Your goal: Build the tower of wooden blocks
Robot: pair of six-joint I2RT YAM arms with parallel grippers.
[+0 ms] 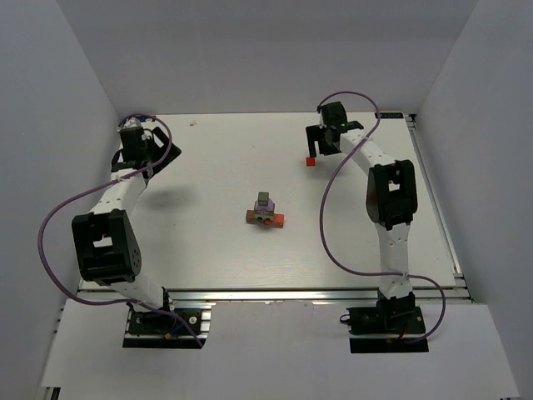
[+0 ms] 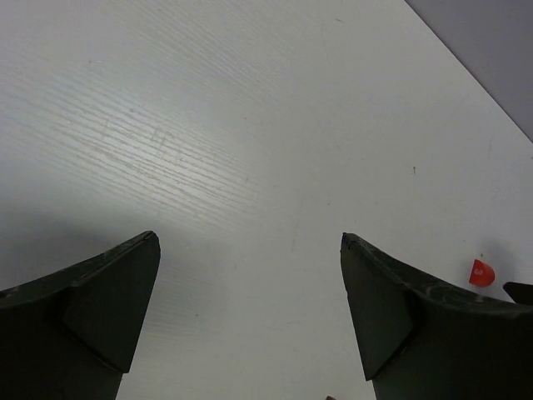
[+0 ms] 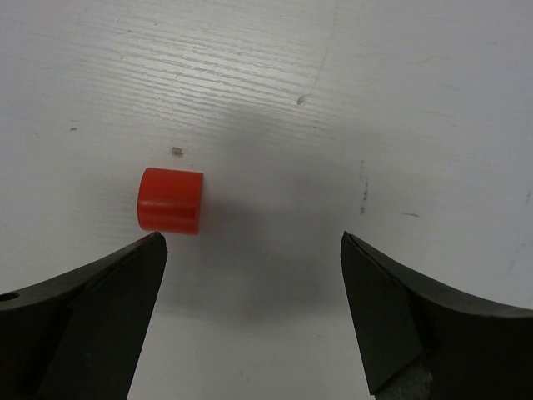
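One red block point(image 3: 170, 200) lies at eight o'clock from the open, empty right gripper point(image 3: 250, 246), apparently just outside its jaws; the left gripper point(image 2: 250, 242), also open, is far.

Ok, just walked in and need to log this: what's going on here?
A small block tower stands in the middle, with neither gripper on it. The right gripper hangs open close to a loose red block at the far side, not gripping it. The left gripper is open and empty near the far left corner.
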